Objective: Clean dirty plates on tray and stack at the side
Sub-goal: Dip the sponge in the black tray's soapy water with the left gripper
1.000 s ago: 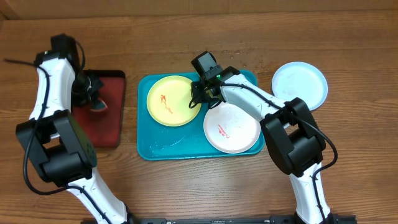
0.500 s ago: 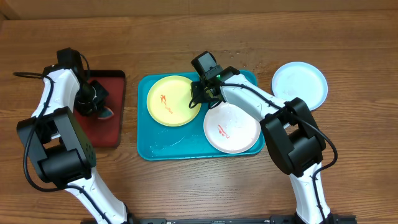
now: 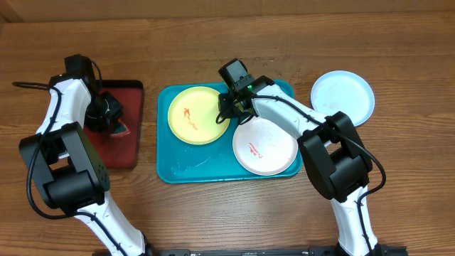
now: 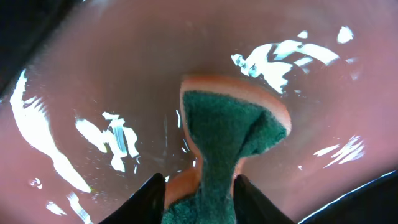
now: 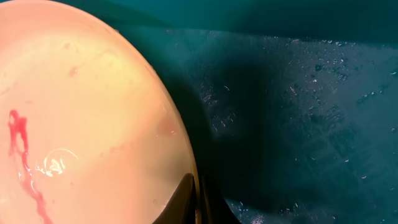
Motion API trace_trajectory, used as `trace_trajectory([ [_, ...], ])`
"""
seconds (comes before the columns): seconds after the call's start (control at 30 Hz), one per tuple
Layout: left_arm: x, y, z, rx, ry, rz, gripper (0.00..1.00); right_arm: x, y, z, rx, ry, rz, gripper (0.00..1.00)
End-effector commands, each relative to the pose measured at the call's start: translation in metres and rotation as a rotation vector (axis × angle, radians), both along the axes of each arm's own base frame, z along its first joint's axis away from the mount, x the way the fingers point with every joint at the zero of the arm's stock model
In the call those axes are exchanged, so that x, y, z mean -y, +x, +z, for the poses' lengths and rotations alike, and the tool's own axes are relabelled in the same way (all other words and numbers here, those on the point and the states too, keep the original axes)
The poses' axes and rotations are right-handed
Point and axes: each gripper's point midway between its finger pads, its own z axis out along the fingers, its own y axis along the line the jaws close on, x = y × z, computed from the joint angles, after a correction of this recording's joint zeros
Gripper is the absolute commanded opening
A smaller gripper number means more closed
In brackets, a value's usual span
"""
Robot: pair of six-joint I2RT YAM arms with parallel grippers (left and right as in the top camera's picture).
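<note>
Brown wood-grain table fills overhead view; grain runs horizontally; even soft light, faint shadows.

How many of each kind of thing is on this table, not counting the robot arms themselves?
Plates: 3 (yellow-green plate, white plate, pale blue plate)
Trays: 2 (turquoise tray, dark red tray)
Sponges: 1 (sponge, green and orange)
Total: 6
</note>
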Motion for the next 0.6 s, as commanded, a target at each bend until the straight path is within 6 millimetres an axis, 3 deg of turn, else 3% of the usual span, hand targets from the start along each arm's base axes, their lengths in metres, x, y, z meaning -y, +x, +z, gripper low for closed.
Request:
trace_trajectory([
  [0.0, -0.006, -0.004, -0.006, -0.022, 0.035, 0.007, 0.23, 0.007, -0.011, -0.018, -0.047, -0.045, -0.003, 0.04],
  [0.07, -0.005, -0.003, -0.007, -0.018, 0.032, 0.007, 0.20, 0.007, -0.011, -0.017, -0.047, -0.045, -0.003, 0.04],
  [0.17, 0.000, -0.004, -0.013, -0.026, 0.000, 0.003, 0.06, 0.007, -0.011, -0.017, -0.047, -0.044, -0.003, 0.04],
  [0.4, 0.008, -0.014, -0.043, -0.101, -0.055, -0.004, 0.04, 0.007, -0.011, -0.018, -0.047, -0.045, -0.003, 0.04],
  [0.5, 0.006, -0.014, -0.041, -0.101, -0.046, -0.030, 0.04, 0.008, -0.012, -0.018, -0.050, -0.046, -0.003, 0.04],
  [0.57, 0.000, -0.009, -0.023, -0.084, -0.038, -0.041, 0.04, 0.008, -0.012, -0.018, -0.049, -0.046, -0.003, 0.04],
])
